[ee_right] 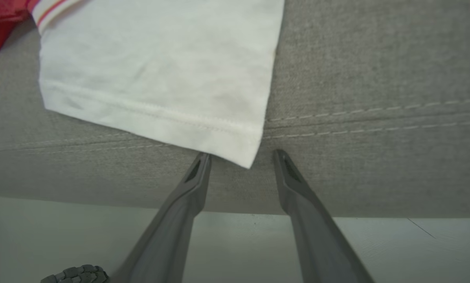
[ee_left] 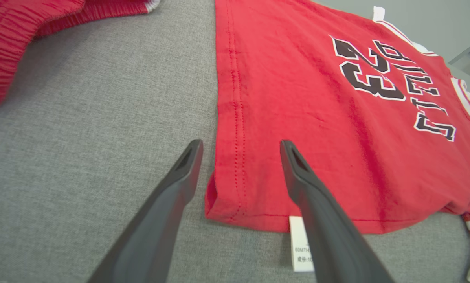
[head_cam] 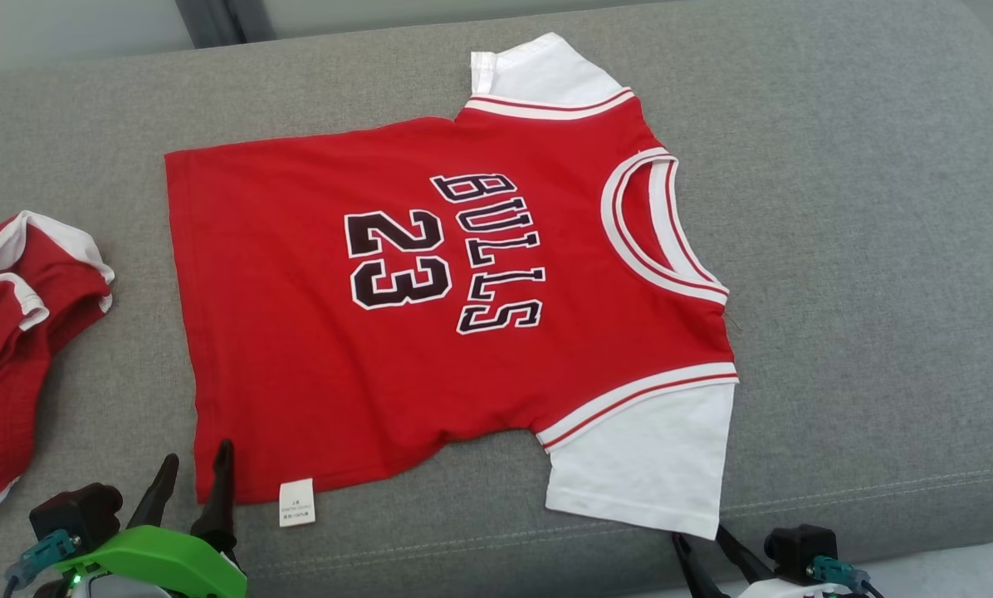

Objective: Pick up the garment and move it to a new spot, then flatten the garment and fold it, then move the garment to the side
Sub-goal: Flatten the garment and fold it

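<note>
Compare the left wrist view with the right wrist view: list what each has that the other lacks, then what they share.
Left wrist: the 23 print, white label, a second red garment, open left pincer astride the hem corner. Right wrist: white sleeve, its corner at the right pincer, stitched seam, pale floor. Shared: red jersey, grey cushion.

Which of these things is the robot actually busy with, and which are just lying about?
In the job:
- red short-sleeved jersey with white sleeves, spread flat
- left hand, open at its hem corner
- right hand, open at the near sleeve's corner

Just there:
- crumpled red-and-white cloth garment at the left
- grey fabric sofa cushion beneath both
</note>
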You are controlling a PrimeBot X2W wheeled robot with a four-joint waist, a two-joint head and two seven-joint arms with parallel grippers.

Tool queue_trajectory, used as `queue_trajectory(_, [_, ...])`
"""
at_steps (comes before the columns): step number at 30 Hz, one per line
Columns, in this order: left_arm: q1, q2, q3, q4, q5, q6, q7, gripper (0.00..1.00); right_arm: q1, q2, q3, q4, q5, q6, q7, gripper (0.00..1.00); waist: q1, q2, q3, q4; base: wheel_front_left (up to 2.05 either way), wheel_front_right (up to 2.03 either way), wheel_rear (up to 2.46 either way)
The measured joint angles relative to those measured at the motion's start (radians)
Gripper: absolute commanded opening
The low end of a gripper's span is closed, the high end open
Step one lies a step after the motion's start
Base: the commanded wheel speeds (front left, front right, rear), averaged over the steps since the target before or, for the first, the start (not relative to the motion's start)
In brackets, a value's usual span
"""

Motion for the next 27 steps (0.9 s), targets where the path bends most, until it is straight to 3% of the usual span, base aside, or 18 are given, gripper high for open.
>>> queue_trajectory(2, [-0.001, -0.001, 0.001, 0.006, 0.000, 0.000, -0.001, 1.00, -0.003, 0.000, 0.002, 0.007, 0.000, 0.000, -0.001, 0.79, 0.0000, 0.0000, -0.003, -0.001, 0.00, 0.00, 0.00])
queue_trajectory(6, [-0.001, -0.002, 0.000, 0.019, -0.002, 0.000, -0.001, 1.00, -0.010, 0.000, 0.008, 0.015, 0.000, 0.002, -0.001, 0.85, 0.0000, 0.0000, -0.007, -0.002, 0.00, 0.00, 0.00])
queue_trajectory(11, [-0.001, -0.007, 0.000, 0.031, -0.008, -0.002, -0.002, 1.00, -0.012, 0.001, 0.012, 0.017, 0.000, 0.008, -0.001, 0.87, 0.0000, 0.0000, -0.012, -0.004, 0.00, 0.00, 0.00])
queue_trajectory(27, [-0.001, -0.012, 0.000, 0.063, -0.009, -0.003, -0.012, 1.00, -0.014, 0.003, 0.023, 0.002, -0.010, 0.018, -0.010, 0.84, 0.0000, 0.0000, -0.027, -0.017, 0.00, 0.00, 0.00])
